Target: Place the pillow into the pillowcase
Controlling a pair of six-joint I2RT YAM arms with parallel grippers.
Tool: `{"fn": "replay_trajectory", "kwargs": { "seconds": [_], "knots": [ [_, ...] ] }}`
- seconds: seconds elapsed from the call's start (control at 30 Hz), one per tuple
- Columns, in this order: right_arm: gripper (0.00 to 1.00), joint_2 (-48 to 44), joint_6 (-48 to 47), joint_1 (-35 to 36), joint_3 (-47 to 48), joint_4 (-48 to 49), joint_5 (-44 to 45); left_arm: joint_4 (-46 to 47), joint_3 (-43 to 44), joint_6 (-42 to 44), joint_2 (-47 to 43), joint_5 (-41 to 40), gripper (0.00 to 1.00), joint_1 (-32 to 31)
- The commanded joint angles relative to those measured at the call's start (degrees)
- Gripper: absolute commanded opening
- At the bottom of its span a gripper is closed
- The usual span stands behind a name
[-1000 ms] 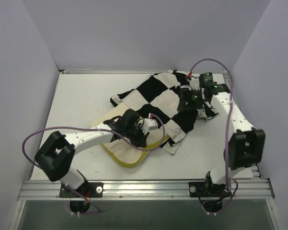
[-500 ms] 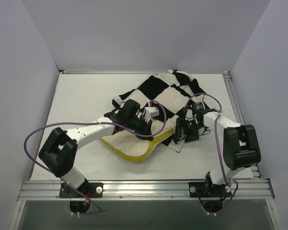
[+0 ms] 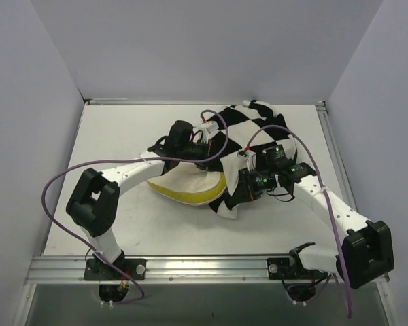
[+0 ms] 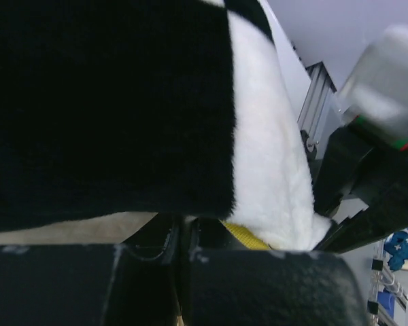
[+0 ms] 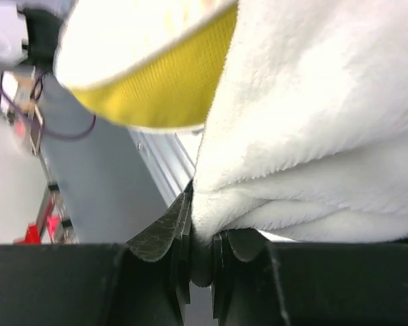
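The cream pillow [image 3: 187,185] with its yellow side edge lies mid-table, its far end under the black-and-white checkered pillowcase [image 3: 241,129]. My left gripper [image 3: 209,155] reaches in beneath the case's near flap. In the left wrist view its jaws are shut [image 4: 183,238] on the pillow close to the yellow edge [image 4: 248,238], and the pillowcase [image 4: 109,102] hangs just above. My right gripper [image 3: 245,187] is shut on a fold of the pillowcase's white fleece [image 5: 272,197] at the near right corner. The pillow's yellow edge [image 5: 163,88] shows just beyond that fold.
Purple cables [image 3: 61,180] loop off both arms over the table. An aluminium rail [image 3: 204,266] runs along the near edge, and a second rail [image 3: 333,149] along the right. Lavender walls close in the left, back and right sides.
My right arm swung from the middle right of the cloth to the pillowcase's near right corner and shut on its edge. My left gripper carried the pillow farther back, under the case.
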Motion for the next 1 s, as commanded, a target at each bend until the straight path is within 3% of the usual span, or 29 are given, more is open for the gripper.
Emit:
{"fn": "replay_trajectory", "kwargs": {
  "seconds": [0.0, 0.2, 0.27, 0.3, 0.33, 0.37, 0.43, 0.47, 0.5, 0.53, 0.57, 0.6, 0.63, 0.67, 0.77, 0.87, 0.97],
  "knots": [
    [0.0, 3.15, -9.85, 0.67, -0.22, -17.63, -16.42, 14.02, 3.49, -4.62, 2.22, -7.99, 0.0, -0.44],
    [0.01, 11.62, -15.68, -2.76, 4.17, -24.94, -21.07, 10.07, -4.68, -2.62, 1.97, -15.11, 0.0, -1.14],
    [0.1, 10.83, -15.42, -3.03, 5.75, -25.9, -21.87, 10.24, -8.29, -2.17, 1.62, -14.86, 0.0, -1.41],
    [0.2, 10.04, -15.42, -3.11, 6.45, -26.61, -22.39, 10.5, -8.82, -1.73, 1.96, -11.46, 0.0, -1.58],
    [0.46, 9.95, -15.77, -3.38, 7.33, -27.92, -22.31, 9.29, -8.74, -0.77, 1.97, -9.6, 0.07, -1.67],
    [0.55, 10.47, -22.56, -3.9, 11.43, -35.33, -22.14, 5.71, -8.04, 2.28, 1.53, -7.4, 0.23, -1.76],
    [0.62, 12.4, -32.85, -6.27, 18.02, -46.42, -19.87, 2.87, -9.43, 6.78, -3.98, -3.62, 0.54, -1.67],
    [0.61, 15.11, -36.56, -7.06, 25.02, -54.39, -18.46, 2.08, -12.05, 9.06, -6.88, -3.17, 0.62, -1.06],
    [0.6, 16.18, -36.08, -8.72, 28.49, -54.91, -16.53, -2.28, -12.95, 13.09, -12.48, -3.34, 0.69, -0.45],
    [0.59, 17.84, -33.2, -9.35, 32.96, -51.0, -12.94, -7.02, -13.05, 15.91, -14.62, -3.17, 0.77, 1.56],
    [0.59, 18.21, -29.08, -9.96, 33.0, -46.78, -9.25, -7.07, -13.05, 15.94, -16.21, -2.73, 0.79, 1.58],
    [0.59, 18.3, -18.86, -9.97, 35.35, -41.52, -4.26, -12.38, -11.31, 18.64, -18.23, -2.55, 0.8, 4.36],
    [0.59, 18.21, -16.24, -9.53, 35.73, -36.59, 0.67, -14.61, -10.16, 19.79, -18.68, -3.16, 0.8, 5.87],
    [0.59, 19.08, -14.47, -9.01, 36.08, -29.06, 9.33, -16.28, -9.28, 20.94, -18.95, -3.77, 0.97, 7.19],
    [0.63, 25.9, -12.34, -4.18, 41.33, -24.77, 21.41, -23.14, -4.18, 29.45, -16.24, -6.32, 0.97, 13.69],
    [0.64, 32.86, -12.08, 0.03, 45.66, -25.29, 24.17, -25.17, 0.83, 32.54, -9.83, -7.28, 0.97, 21.43],
    [0.64, 36.56, -15.22, 2.85, 42.16, -25.99, 27.78, -27.1, 5.49, 38.42, -3.06, -9.75, 0.97, 25.74]
  ]
}}
